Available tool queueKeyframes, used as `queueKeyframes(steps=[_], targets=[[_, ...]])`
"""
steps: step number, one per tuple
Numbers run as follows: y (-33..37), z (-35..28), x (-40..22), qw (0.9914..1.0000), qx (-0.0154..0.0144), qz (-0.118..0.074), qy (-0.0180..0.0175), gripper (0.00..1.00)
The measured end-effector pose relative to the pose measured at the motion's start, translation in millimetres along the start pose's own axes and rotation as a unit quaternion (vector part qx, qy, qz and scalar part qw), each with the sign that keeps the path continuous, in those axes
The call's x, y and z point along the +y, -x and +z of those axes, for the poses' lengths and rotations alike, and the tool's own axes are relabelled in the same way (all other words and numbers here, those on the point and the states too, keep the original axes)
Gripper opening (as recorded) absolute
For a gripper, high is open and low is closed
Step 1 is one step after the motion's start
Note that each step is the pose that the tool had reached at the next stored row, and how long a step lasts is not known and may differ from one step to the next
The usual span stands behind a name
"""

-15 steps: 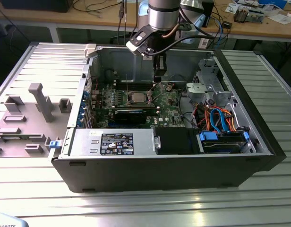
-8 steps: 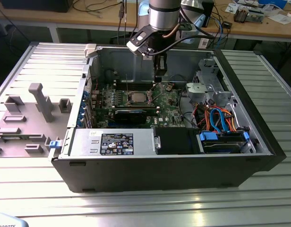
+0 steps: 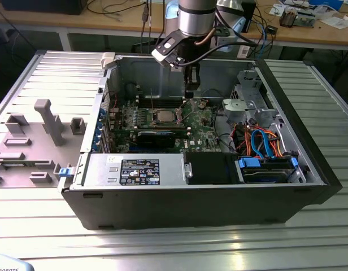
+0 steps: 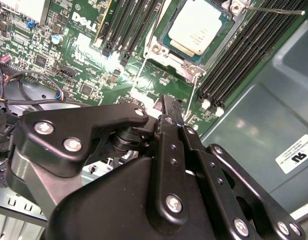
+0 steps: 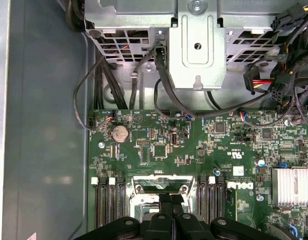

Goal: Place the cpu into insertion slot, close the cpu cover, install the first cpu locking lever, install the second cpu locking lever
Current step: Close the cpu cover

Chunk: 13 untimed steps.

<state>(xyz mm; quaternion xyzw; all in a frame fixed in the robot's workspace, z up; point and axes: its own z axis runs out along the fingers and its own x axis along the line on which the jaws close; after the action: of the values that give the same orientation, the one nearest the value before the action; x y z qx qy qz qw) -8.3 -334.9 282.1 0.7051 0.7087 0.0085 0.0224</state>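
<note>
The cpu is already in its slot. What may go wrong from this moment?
1. The shut tool sits close to the thin wire lever beside the cpu; a slip might bend it.
2. Memory slots with white clips flank the cpu closely, so the tool might knock them.

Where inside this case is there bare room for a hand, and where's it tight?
Bare case panel between the motherboard edge and the case wall is free. The ribbed table in front of the case is open too. Crowded: the drive cage with its cables, and around the cpu near the pincer.
</note>
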Motion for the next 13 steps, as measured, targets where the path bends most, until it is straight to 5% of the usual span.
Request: queueKeyframes(steps=[5,13], targets=[[-0.1,0.5,10.6,1.0,0.0,0.0,0.0,0.11],[-0.2,0.8,15.5,1.0,0.0,0.0,0.0,0.11]])
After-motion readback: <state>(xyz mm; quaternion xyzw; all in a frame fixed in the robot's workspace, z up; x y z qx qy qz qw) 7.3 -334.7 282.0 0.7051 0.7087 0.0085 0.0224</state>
